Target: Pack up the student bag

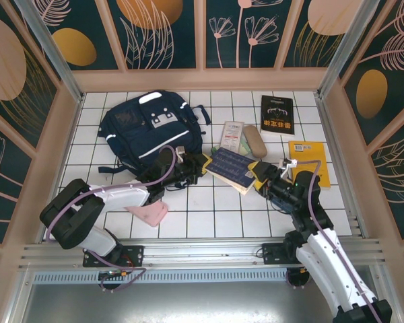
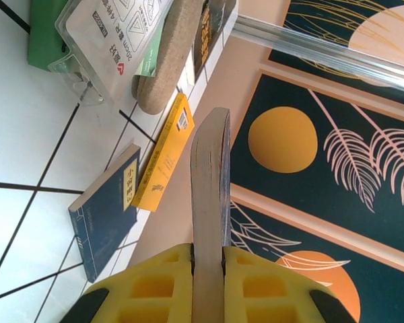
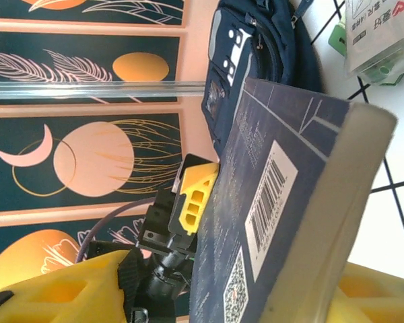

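Note:
The student bag [image 1: 145,128] is a big navy backpack lying at the back left of the tiled table; it also shows at the top of the right wrist view [image 3: 256,60]. A navy book [image 1: 229,167] is held off the table between the two arms. My left gripper [image 1: 195,165] is shut on its left edge, the pale page block [image 2: 210,168] pinched between the yellow fingers [image 2: 155,282]. My right gripper [image 1: 261,175] is open and straddles the book's other end [image 3: 289,202], with a gap between one finger [image 3: 54,289] and the barcode cover.
A second navy book [image 2: 104,215] lies on the tiles below, a yellow book [image 1: 308,161] beside it. Behind are a clear packet [image 1: 232,136], a cork-coloured case [image 1: 256,141] and a black book [image 1: 277,114]. A pink pouch [image 1: 148,212] lies under the left arm.

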Robot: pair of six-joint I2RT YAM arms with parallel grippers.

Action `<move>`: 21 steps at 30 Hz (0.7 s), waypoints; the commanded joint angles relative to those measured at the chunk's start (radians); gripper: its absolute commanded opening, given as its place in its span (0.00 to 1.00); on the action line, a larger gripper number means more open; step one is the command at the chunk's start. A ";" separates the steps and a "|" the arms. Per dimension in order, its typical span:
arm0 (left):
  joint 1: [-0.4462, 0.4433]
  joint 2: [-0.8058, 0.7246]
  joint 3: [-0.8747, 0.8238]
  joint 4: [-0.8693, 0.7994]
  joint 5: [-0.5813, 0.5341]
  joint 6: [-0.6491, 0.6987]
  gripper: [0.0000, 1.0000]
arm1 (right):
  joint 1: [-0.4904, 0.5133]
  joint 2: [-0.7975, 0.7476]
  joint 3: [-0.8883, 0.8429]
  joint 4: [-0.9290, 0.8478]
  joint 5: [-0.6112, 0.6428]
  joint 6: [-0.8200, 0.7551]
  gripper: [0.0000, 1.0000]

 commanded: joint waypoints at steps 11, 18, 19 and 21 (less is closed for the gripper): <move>0.008 -0.009 0.033 -0.005 0.022 0.112 0.00 | 0.028 -0.015 0.002 0.036 -0.023 0.032 0.38; 0.008 -0.014 0.061 -0.062 0.018 0.171 0.00 | 0.123 0.073 0.050 0.033 0.030 -0.035 0.36; 0.009 -0.012 0.062 -0.062 0.020 0.174 0.00 | 0.140 0.092 0.066 0.023 0.038 -0.052 0.36; 0.008 -0.011 0.063 -0.064 0.022 0.179 0.00 | 0.166 0.119 0.099 -0.023 0.073 -0.076 0.33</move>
